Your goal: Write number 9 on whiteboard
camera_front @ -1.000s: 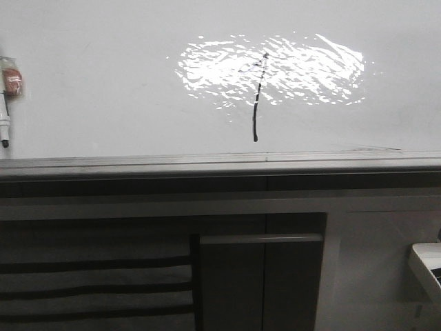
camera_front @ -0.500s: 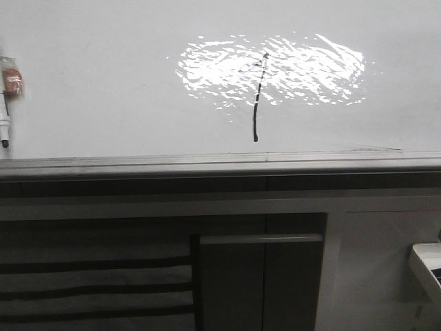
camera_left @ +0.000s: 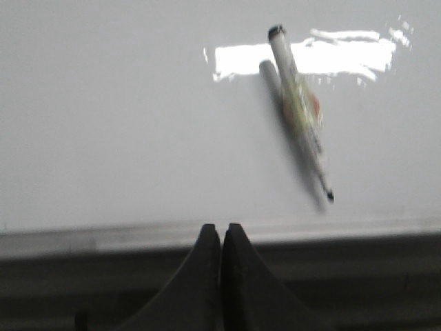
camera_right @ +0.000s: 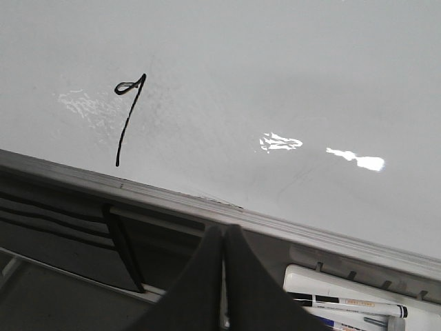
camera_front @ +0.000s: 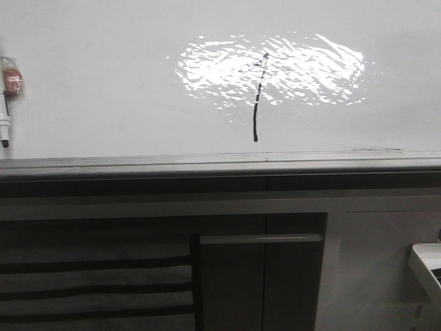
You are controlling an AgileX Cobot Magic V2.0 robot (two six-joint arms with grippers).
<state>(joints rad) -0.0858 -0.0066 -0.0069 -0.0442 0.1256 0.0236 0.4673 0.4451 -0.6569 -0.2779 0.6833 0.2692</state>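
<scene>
The whiteboard (camera_front: 103, 89) is a glossy pale board with a bright glare patch and a silver edge strip (camera_front: 207, 164). The number 9 (camera_front: 257, 103) is a thin black slanted stroke with a small hook at its top; it also shows in the right wrist view (camera_right: 127, 121). A marker (camera_left: 300, 114) lies on the whiteboard (camera_left: 124, 124) in the left wrist view, uncapped tip toward the edge; in the front view it (camera_front: 5, 103) sits at the far left. My left gripper (camera_left: 220, 231) is shut and empty near the board's edge. My right gripper (camera_right: 224, 234) is shut and empty below the edge strip.
Dark cabinet fronts (camera_front: 241, 276) with a horizontal handle (camera_front: 262, 238) and slats stand below the board. A white tray (camera_right: 344, 296) with markers sits under the edge strip in the right wrist view; its corner (camera_front: 427, 265) shows at the front view's right.
</scene>
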